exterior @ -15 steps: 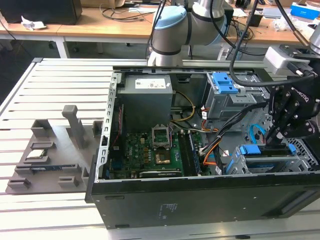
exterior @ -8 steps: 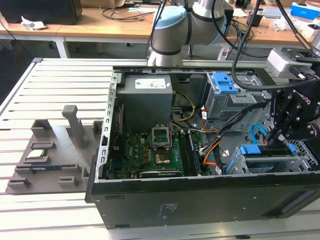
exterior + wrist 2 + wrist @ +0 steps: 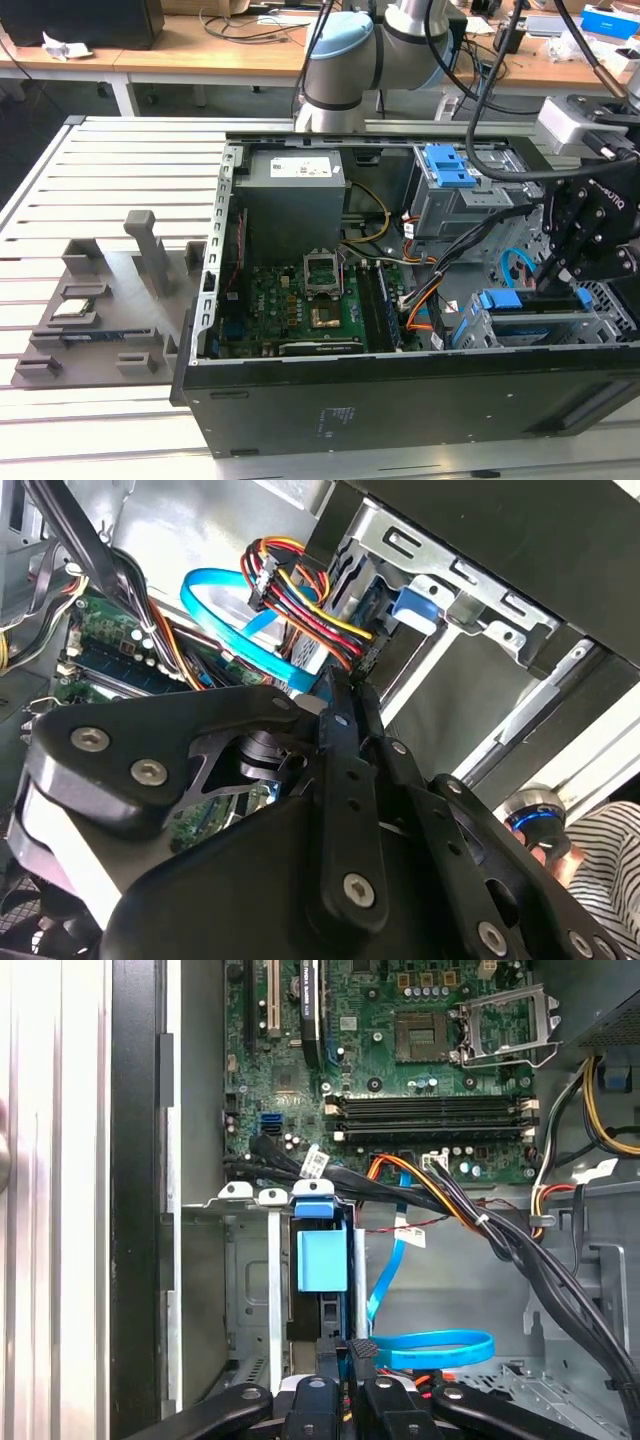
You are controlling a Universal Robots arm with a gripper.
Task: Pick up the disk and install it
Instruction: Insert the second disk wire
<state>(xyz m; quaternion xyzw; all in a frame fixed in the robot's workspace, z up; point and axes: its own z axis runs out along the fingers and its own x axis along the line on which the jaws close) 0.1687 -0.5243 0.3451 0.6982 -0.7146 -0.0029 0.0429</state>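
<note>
In the exterior view, an open computer case [image 3: 400, 300] lies on a slatted desk [image 3: 110, 200]. The black pincer [image 3: 562, 285] reaches into the drive cage at about 3 o'clock of the case, its tips on the disk [image 3: 530, 300], which stands on edge there. In the second wrist view, the fingers [image 3: 345, 780] look clenched near a cable bundle [image 3: 300, 590]. In the first wrist view, the disk's blue carrier [image 3: 322, 1250] sits in the cage, just 6 o'clock of the motherboard [image 3: 400, 1060].

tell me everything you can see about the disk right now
The disk stands on edge inside the open computer case, slotted into the metal drive cage beside the motherboard. What shows is mostly its blue plastic carrier: a rail and a squarish tab, with a dark edge below. In the exterior view the blue end sits at the cage's top. The gripper is right at its end; contact and jaws can't be made out.
</note>
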